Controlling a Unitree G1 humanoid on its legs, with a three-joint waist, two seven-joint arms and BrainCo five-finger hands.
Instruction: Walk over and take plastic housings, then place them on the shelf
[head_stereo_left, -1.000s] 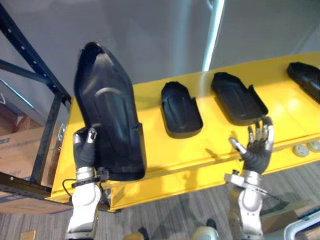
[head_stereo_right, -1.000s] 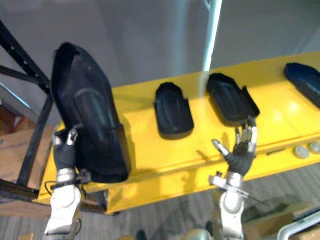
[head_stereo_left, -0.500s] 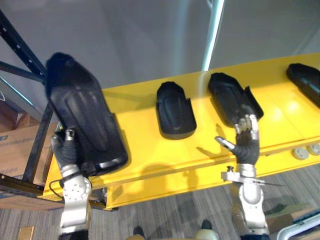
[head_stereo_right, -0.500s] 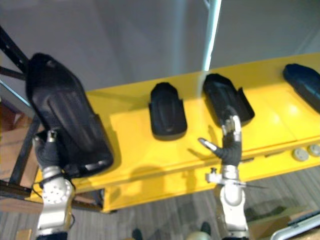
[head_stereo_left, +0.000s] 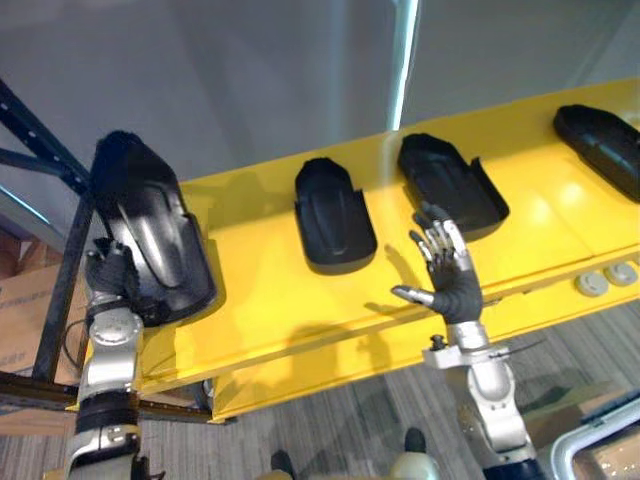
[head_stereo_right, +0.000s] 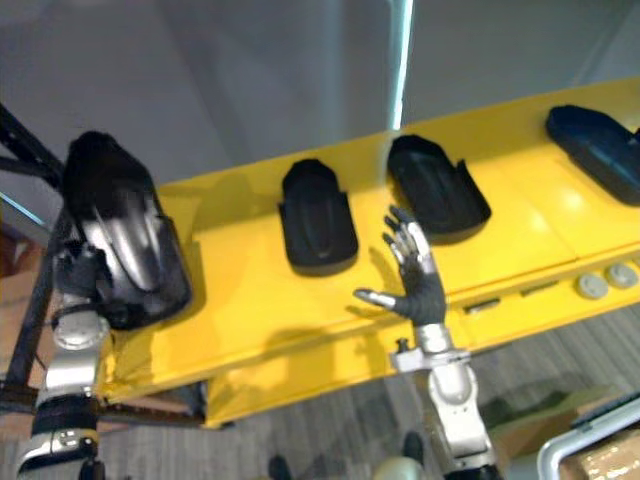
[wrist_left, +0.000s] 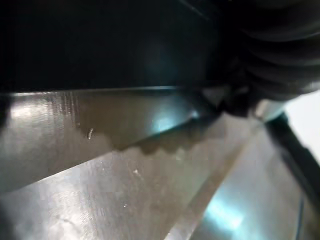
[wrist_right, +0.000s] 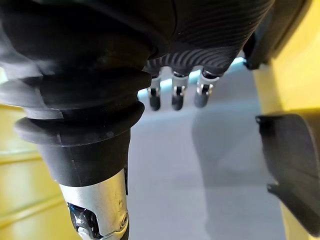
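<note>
Plainly, the left hand (head_stereo_left: 108, 283), at the left edge of the frame, is curled on the lower rim of a large black housing (head_stereo_left: 150, 240) and carries it tilted, with its long body leaning up over the left end of the yellow desk (head_stereo_left: 260, 290). I cannot tell whether the bottom edge of this piece touches the yellow surface. Just behind it, in the upper left, stands a black rack frame (head_stereo_left: 45, 150). I take the yellow desk to be the shelf the task means, though that is not certain. The right hand (head_stereo_left: 450, 285), in the lower middle of the frame, is spread wide with the thumb out to the side and holds nothing. It hovers over bare desk just in front of two more pieces, both lying flat: a short housing (head_stereo_left: 333, 215) in the middle and a wider housing (head_stereo_left: 450, 185) beside it to the right. A far housing (head_stereo_left: 600, 145) lies at the upper right edge, well apart from the others, and two round discs (head_stereo_left: 605, 278) sit on the front ledge at the lower right. As for progress, one housing is taken and in hand but not yet set down on any shelf. Three more already lie placed on the desk, so I judge most of the task is done.
</note>
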